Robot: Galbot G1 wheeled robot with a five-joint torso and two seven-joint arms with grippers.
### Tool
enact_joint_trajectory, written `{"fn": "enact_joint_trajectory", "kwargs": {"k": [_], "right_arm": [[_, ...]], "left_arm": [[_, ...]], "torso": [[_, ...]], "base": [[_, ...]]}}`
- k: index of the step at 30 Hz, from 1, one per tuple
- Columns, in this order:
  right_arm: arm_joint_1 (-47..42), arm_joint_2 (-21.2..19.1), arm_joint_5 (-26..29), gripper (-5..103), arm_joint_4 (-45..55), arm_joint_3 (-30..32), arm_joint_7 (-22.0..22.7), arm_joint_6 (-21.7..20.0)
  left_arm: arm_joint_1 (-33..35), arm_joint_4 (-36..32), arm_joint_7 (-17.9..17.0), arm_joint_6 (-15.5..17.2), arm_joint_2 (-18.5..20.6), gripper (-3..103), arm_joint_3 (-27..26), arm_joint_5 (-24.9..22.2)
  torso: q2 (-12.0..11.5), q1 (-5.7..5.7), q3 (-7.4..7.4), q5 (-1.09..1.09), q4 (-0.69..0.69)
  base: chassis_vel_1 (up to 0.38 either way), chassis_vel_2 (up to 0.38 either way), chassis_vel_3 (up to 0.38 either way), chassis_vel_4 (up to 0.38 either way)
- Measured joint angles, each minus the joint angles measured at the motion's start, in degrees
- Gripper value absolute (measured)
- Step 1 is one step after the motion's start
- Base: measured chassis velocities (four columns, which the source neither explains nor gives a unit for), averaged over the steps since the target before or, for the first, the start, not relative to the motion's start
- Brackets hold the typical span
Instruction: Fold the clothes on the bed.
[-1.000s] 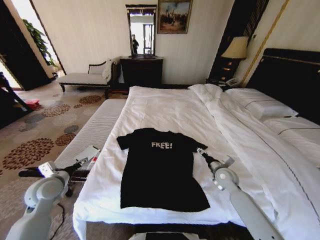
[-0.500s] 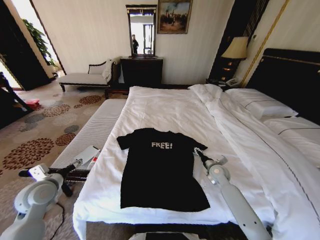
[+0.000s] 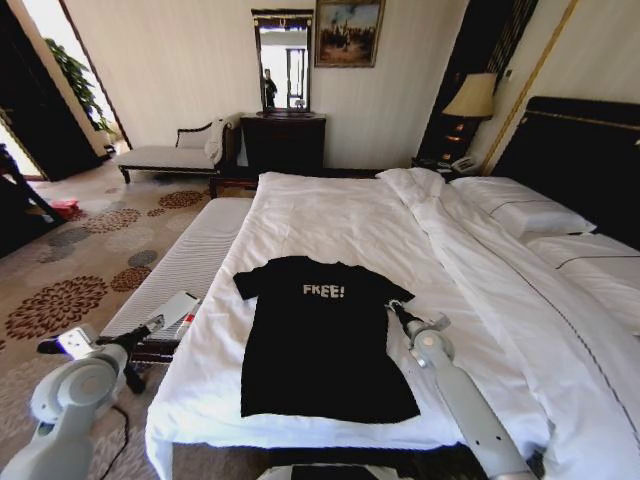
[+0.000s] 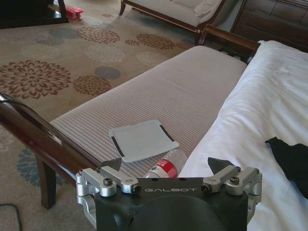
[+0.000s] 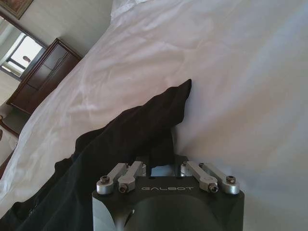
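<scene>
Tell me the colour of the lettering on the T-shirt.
White, on the black T-shirt; the lettering shows best in the head view.

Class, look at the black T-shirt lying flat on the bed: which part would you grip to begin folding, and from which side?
Grip the T-shirt at its right sleeve, coming from the robot's right. The sleeve sticks out past the body as a free edge on the bed, and the right end effector is already there.
</scene>
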Motion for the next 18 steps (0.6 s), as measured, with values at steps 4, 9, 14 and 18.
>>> {"fn": "enact_joint_trajectory", "kwargs": {"k": [4,9,14,18], "right_arm": [[-0.9,-0.3,-0.3,17,1.2,0.3,0.0,0.1],[-3.7,-0.7,-0.3,1,5.6,1.3,0.5,0.2],[-7.3,-1.0,-0.2,0,10.6,2.5,1.5,0.3],[-10.1,-1.0,-0.2,0,13.3,3.4,2.3,0.3]], "left_arm": [[0.1,0.2,0.1,0.0,-0.1,100,0.0,0.3],[-0.1,0.4,0.1,0.0,-0.5,100,0.3,0.7],[-0.2,0.4,0.2,0.0,-0.8,100,0.4,0.8],[-0.2,0.4,0.2,0.0,-0.8,100,0.2,0.8]], "torso": [[0.0,0.0,0.0,0.0,0.0],[0.0,0.0,0.0,-0.01,0.0],[0.0,0.0,0.0,-0.01,0.0],[0.0,-0.01,0.0,-0.02,-0.01]], "base": [[0.0,0.0,0.0,0.0],[0.0,0.0,0.0,0.0],[0.0,0.0,0.0,0.0],[0.0,0.0,0.0,0.0]]}}
